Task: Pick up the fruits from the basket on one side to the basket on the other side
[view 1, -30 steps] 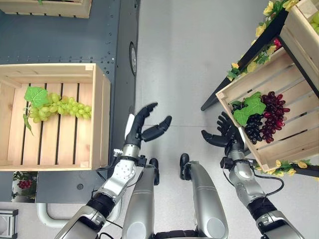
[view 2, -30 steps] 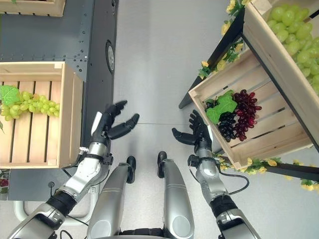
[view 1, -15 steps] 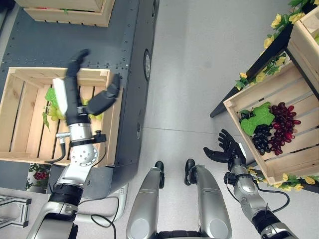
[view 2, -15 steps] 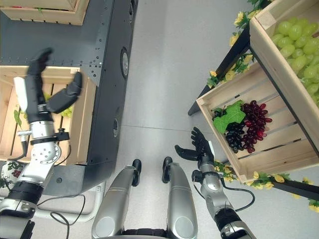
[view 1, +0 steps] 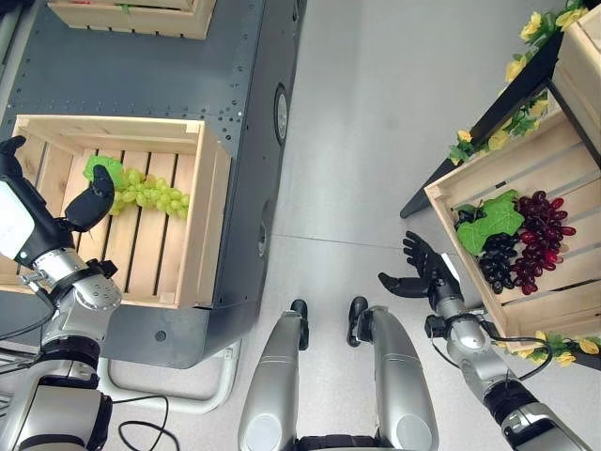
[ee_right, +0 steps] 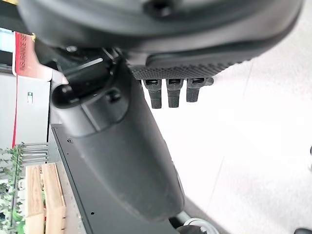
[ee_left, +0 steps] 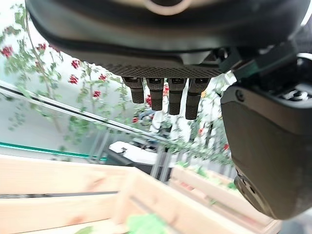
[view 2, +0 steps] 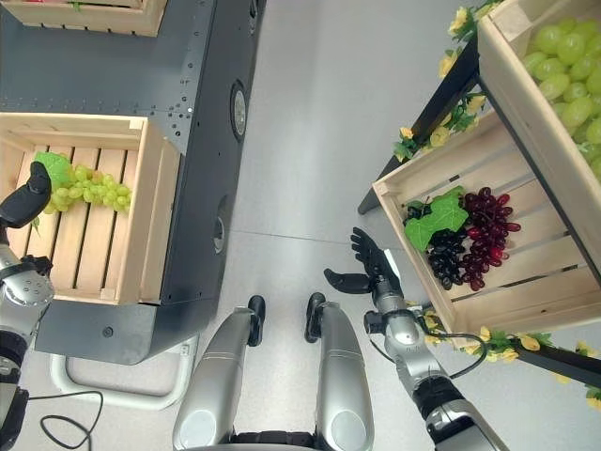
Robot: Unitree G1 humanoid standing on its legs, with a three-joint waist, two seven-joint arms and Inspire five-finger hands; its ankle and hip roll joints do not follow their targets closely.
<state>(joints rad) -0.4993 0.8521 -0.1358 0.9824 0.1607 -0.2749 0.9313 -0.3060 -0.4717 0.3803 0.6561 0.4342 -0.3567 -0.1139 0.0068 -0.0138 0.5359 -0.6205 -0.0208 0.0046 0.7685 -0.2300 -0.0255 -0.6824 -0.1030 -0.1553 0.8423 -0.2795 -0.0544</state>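
The left hand (view 1: 38, 221) hangs over the left crate's (view 1: 202, 225) left edge, fingers spread and empty, its thumb just beside the green grapes (view 1: 141, 192) lying near the far wall. The right hand (view 1: 424, 272) is splayed, empty, beside the right crate (view 1: 449, 195) holding dark grapes (view 1: 526, 240).

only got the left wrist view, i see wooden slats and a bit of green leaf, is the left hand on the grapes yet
Observer: Not gripping. The left hand is open, its thumb beside the leaf of the green grape bunch in the pale wooden crate.
Operator: right hand holding anything
Observer: No. The right hand is open and empty on the near side of the slanted wooden crate that holds the dark purple grapes.
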